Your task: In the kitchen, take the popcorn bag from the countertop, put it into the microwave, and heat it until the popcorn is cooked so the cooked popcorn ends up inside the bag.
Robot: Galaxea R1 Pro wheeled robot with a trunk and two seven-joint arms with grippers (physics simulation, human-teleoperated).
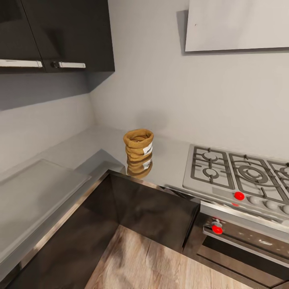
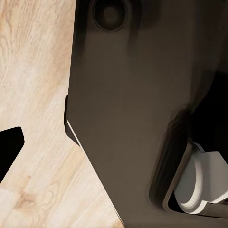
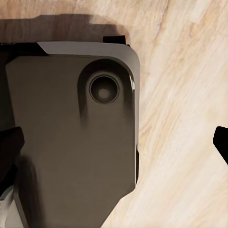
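Head view, scanning left to right. Dark matt wall cabinets with pale bar handles [image 1: 64,64] are hanging at far left. Below them the long glossy grey steel-look countertop [image 1: 44,188] is running along the left wall and turning the corner toward the right, above dark cabinet fronts [image 1: 156,216].

The small tan-brown ridged paper popcorn bag [image 1: 139,151] is standing upright on the countertop near the inner corner, mouth open, small white label facing right, its reflection showing on the sheen just below it. It is sitting well left of the grey steel gas hob with grates [image 1: 237,172], apart from it. Mostly grey round knobs [image 1: 239,196] are lining the hob's near edge, with the dark oven front [image 1: 241,241] underneath.

Both wrist views are looking down at the pale wood-plank floor [image 2: 33,71] past the dark rounded robot base [image 3: 71,142]; whether either pincer is released or clenched I cannot tell.

Handling judgement: the bag is likely light and soft-walled, crushing under a hard squeeze and tipping easily if nudged. The thick rolled rim is looking like the stiffest part; pinching across the rim or upper ridges seems safest, label side kept clear.
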